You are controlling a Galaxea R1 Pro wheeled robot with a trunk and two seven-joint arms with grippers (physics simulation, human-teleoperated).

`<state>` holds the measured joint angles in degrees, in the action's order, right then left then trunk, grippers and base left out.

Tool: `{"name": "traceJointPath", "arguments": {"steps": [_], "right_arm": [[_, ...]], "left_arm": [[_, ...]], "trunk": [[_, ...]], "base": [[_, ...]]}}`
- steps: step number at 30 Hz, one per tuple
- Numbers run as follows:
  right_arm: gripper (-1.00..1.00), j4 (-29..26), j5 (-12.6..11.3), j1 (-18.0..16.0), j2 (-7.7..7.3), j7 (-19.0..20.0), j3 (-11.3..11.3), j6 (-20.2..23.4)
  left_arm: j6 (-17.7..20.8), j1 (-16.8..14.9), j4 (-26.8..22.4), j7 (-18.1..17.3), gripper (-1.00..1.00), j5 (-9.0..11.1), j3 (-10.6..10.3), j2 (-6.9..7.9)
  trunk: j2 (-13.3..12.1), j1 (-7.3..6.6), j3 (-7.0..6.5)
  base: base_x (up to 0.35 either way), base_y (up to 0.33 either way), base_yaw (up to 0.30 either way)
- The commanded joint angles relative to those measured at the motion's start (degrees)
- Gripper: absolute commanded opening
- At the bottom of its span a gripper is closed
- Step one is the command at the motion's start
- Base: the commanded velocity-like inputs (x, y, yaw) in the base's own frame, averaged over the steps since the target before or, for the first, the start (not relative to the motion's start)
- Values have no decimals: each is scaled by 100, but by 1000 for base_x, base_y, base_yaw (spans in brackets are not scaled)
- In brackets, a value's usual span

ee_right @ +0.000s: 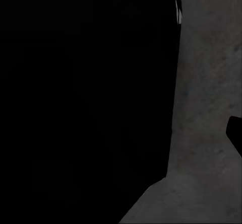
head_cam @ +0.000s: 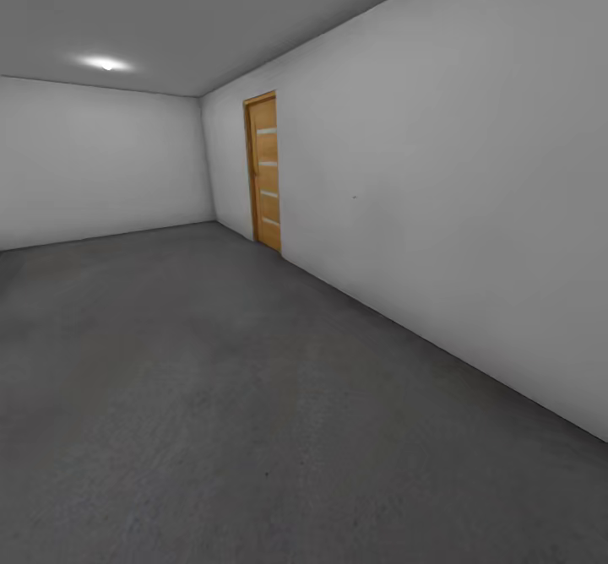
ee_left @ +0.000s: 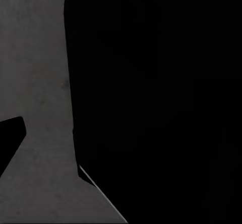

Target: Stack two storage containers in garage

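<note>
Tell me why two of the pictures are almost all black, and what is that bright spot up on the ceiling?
Head view: a ceiling lamp glares as a white blotch, and the grey floor looks evenly lit and softly mottled. Left wrist view: a big black unlit shape blocks the camera, with floor beside it. Right wrist view: the same, a black mass without detail.

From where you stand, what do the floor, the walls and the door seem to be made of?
Floor: likely concrete, dark grey, matte, faintly mottled.
Walls: probably painted plaster, plain white, smooth and seamless.
Door: looks like light wood, orange-tan, with pale horizontal slats.
</note>
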<state>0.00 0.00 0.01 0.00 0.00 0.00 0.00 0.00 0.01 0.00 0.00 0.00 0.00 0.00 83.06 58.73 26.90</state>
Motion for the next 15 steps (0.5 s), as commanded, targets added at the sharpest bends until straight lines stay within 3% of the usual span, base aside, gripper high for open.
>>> {"name": "traceJointPath", "arguments": {"steps": [1,15], "right_arm": [[100,0,0,-1,0,0,0,0],[100,-44,28,-21,-60,37,87,-216]], "left_arm": [[0,-1,0,0,100,0,0,0],[-143,8,-95,-24,100,34,45,-13]], "trunk": [[2,0,3],[2,0,3]], "base": [[0,0,0],[0,0,0]]}}
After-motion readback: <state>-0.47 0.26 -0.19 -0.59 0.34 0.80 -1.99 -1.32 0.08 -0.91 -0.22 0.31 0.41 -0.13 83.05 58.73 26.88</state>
